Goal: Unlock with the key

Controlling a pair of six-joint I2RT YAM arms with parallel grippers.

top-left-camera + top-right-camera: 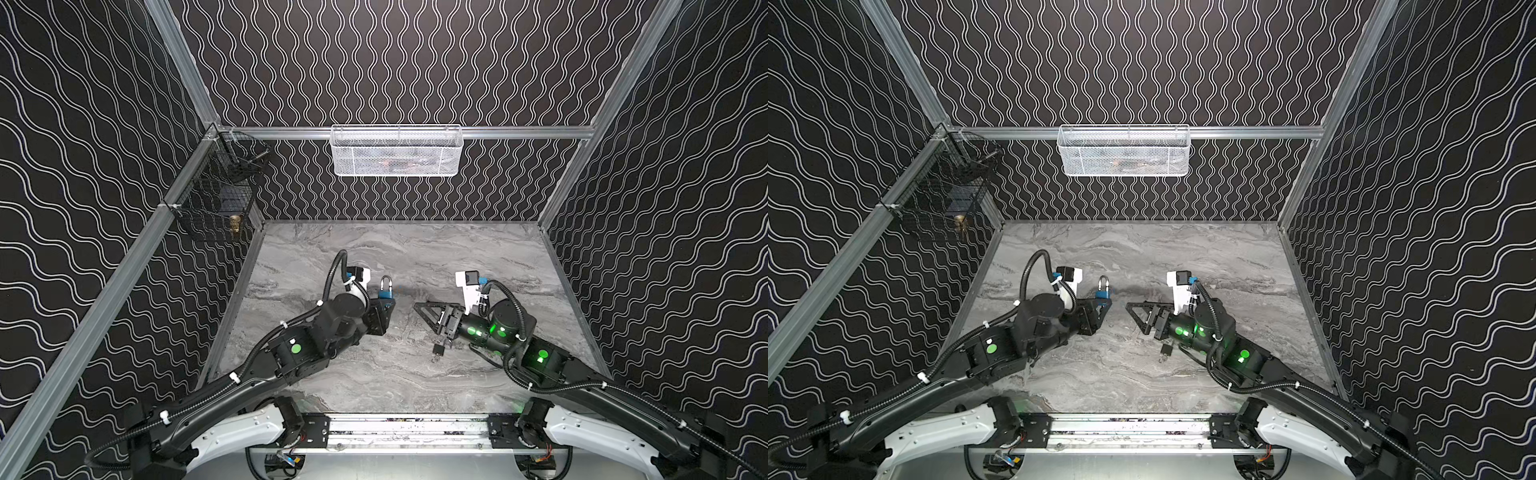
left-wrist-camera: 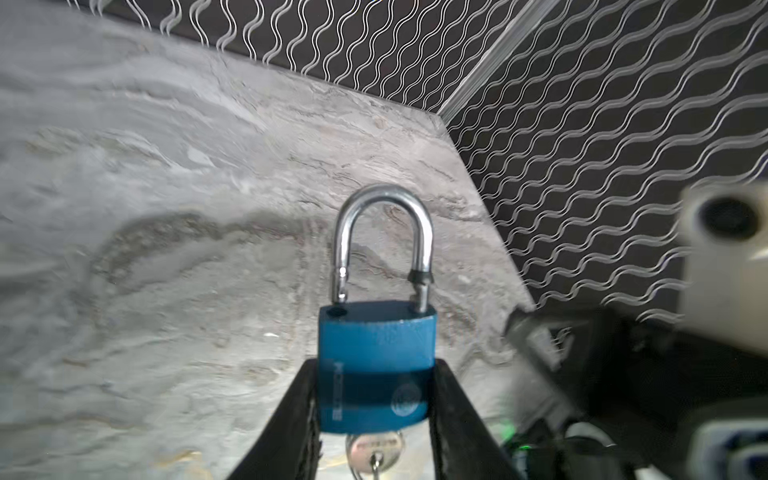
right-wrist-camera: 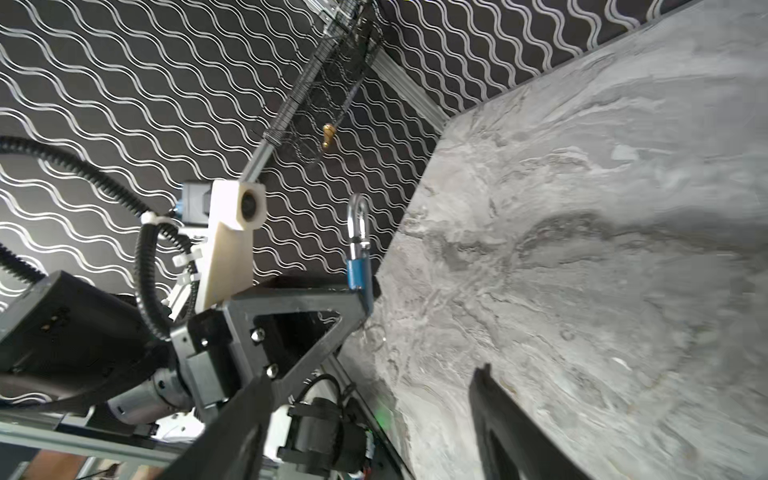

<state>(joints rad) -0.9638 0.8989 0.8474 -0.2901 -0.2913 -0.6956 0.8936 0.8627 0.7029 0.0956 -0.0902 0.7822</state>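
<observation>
My left gripper [image 2: 376, 368] is shut on the body of a blue padlock [image 2: 376, 357] and holds it upright above the table. The silver shackle [image 2: 384, 232] stands raised, with one leg out of its hole. A silver key [image 2: 374, 449] with a ring sticks out of the padlock's underside. Both top views show the padlock [image 1: 386, 291] [image 1: 1104, 291] in my left gripper [image 1: 384, 306] [image 1: 1102, 306]. My right gripper [image 3: 374, 374] [image 1: 419, 311] is open and empty, a short way to the right of the padlock [image 3: 358, 272].
A small dark object [image 1: 437, 350] lies on the marble table [image 1: 374, 374] under the right gripper; what it is I cannot tell. A white mesh basket [image 1: 397, 151] hangs on the back rail. A black wire basket [image 1: 216, 195] on the left wall holds a brass piece [image 1: 235, 224].
</observation>
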